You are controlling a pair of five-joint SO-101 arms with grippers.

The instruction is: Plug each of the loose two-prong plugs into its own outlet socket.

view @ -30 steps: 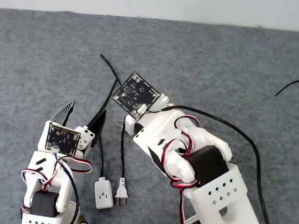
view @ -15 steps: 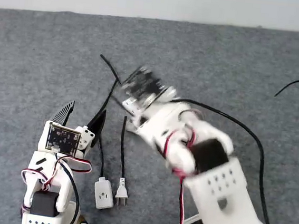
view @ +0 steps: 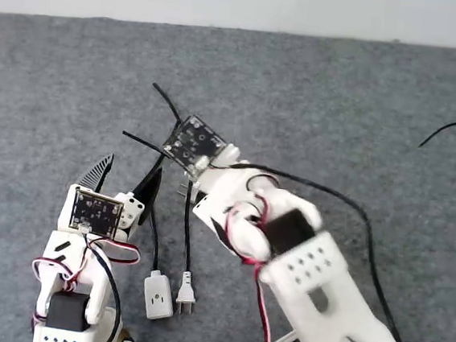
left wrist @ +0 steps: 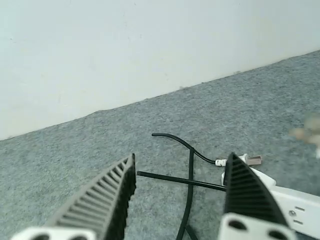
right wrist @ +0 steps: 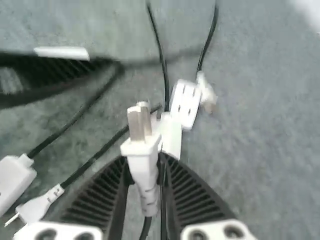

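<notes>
Plug (right wrist: 141,145) clamped in right gripper (right wrist: 146,165), prongs free; I must square its 2 prongs with socket (right wrist: 186,104) before pushing.

Your right gripper (right wrist: 146,162) is clamped on a white two-prong plug (right wrist: 141,146), prongs pointing away from the wrist. A white outlet socket (right wrist: 185,103) lies just beyond them on the grey table (right wrist: 265,130); contact between prongs and socket cannot be judged. Off to one side, a second white socket (right wrist: 11,176) and a loose white plug (right wrist: 35,210) lie near each other, with black cords (right wrist: 158,50) crossing the table.
</notes>
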